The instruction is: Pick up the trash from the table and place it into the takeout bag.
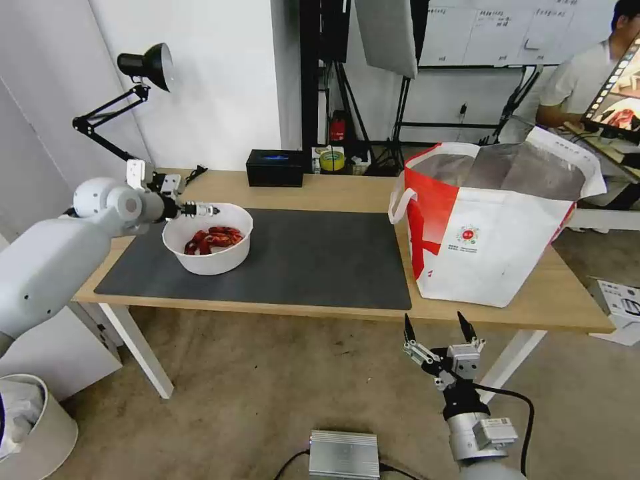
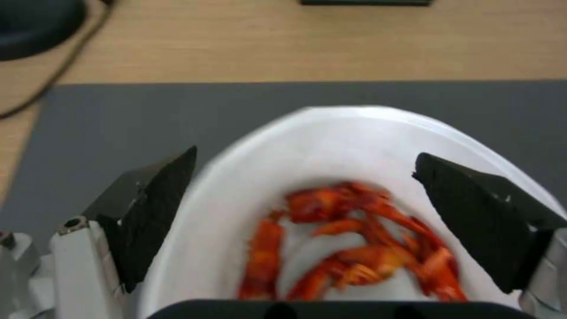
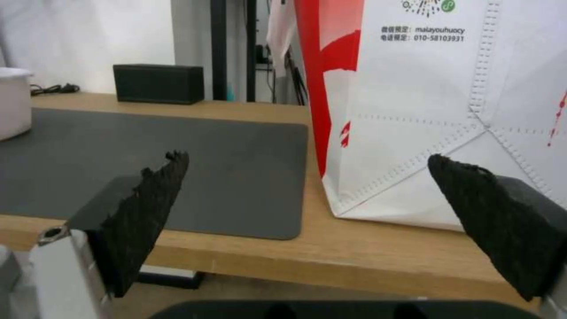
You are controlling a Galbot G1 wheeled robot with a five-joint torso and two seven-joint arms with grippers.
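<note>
1. One piece of trash sits on the table (image 1: 347, 190) from where I stand: the white bowl (image 1: 208, 248) of red scraps (image 1: 213, 239), resting on the left part of the dark mat (image 1: 307, 257).

2. Over on the left, the left gripper (image 1: 203, 211) is at the bowl's left rim. Its fingers (image 2: 155, 208) are spread wide. In the left wrist view one finger lies outside the wall and the other hangs over the bowl's inside, with the scraps low between them. I cannot tell whether either pad touches the rim yet.

3. My worry there: the bowl is open-topped and the scraps are loose. If the fingers close on only the thin rim, the bowl could tilt as it rises and dump scraps on the mat. A pinch too near the lip might also slip off the smooth wall.

4. Between the fingers and the bag is a long stretch of mat. Any tilt along that carry would likely scatter the scraps.

5. Further right stands the takeout bag (image 1: 497, 233), upright with its mouth open and silvery lining showing, well apart from the bowl. Its walls are tall and soft. A bowl brought in too low could catch the rim or the loop handle (image 1: 399, 200) and fold or push the bag.

6. In front of the bag, the right gripper (image 1: 437, 330) is held in front of the table's front edge, higher than the table top, just ahead of the bag's lower corner, fingers (image 3: 148, 212) wide apart on nothing. It looks idle, so nothing steadies the bag if it gets bumped.
</note>
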